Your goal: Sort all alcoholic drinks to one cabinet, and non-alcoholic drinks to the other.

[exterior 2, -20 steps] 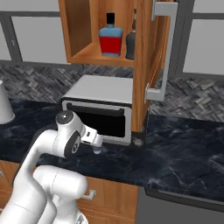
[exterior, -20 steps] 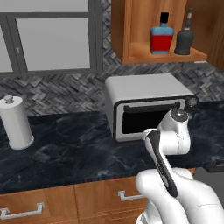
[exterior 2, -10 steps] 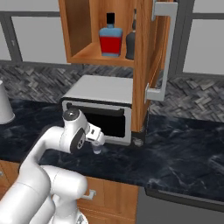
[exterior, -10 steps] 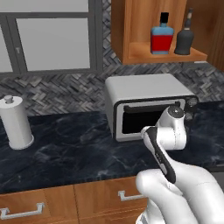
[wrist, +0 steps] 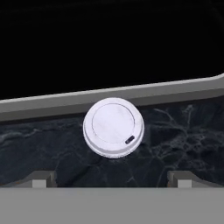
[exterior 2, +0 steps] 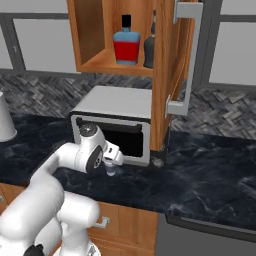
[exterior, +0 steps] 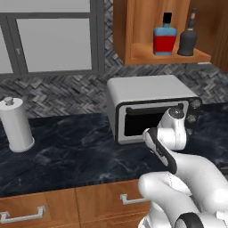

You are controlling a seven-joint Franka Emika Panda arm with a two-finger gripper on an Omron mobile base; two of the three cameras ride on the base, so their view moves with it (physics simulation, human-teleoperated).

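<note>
Blue bottle (exterior: 165,39) and near-black bottle (exterior: 187,39) stand upright, side by side, on the open cabinet shelf (exterior: 147,55); lidded cup (wrist: 113,127) stands on the counter.

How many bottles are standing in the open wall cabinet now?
2. The blue bottle with red label stands on the shelf floor of the open cabinet, and the dark slim-necked bottle stands beside it. The cabinet's door may hide more.
</note>
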